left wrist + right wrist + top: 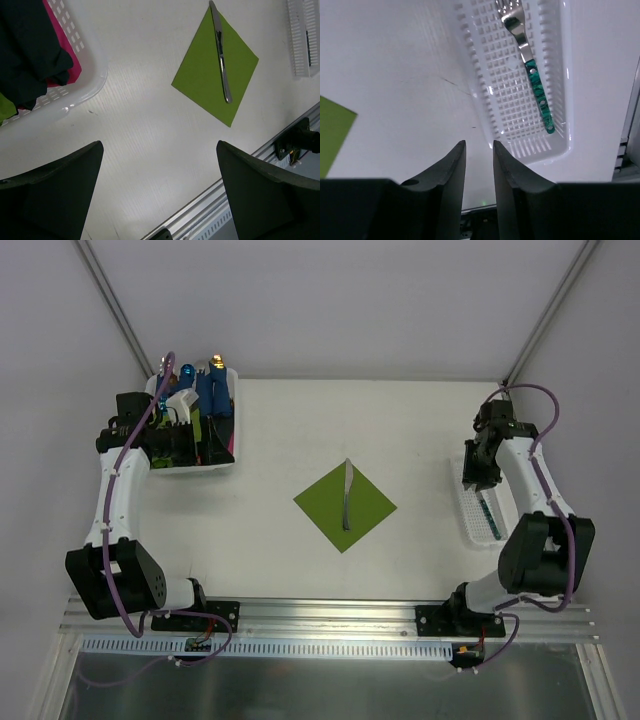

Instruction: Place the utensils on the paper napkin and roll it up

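Lime napkin (325, 502); seemingly marbled teal fork (530, 67)

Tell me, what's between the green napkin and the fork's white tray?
Nothing: only bare table lies between the napkin and the tray, as the top view shows.

Bright, diffuse light, faint shadows. At one o'clock in the right wrist view, glare dots the white perforated plastic tray (492, 107) and teal-handled silver fork (528, 64).

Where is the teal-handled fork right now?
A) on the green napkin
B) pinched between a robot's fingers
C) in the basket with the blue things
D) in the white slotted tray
D: the right wrist view shows the fork lying flat in the white tray, with nothing touching it.
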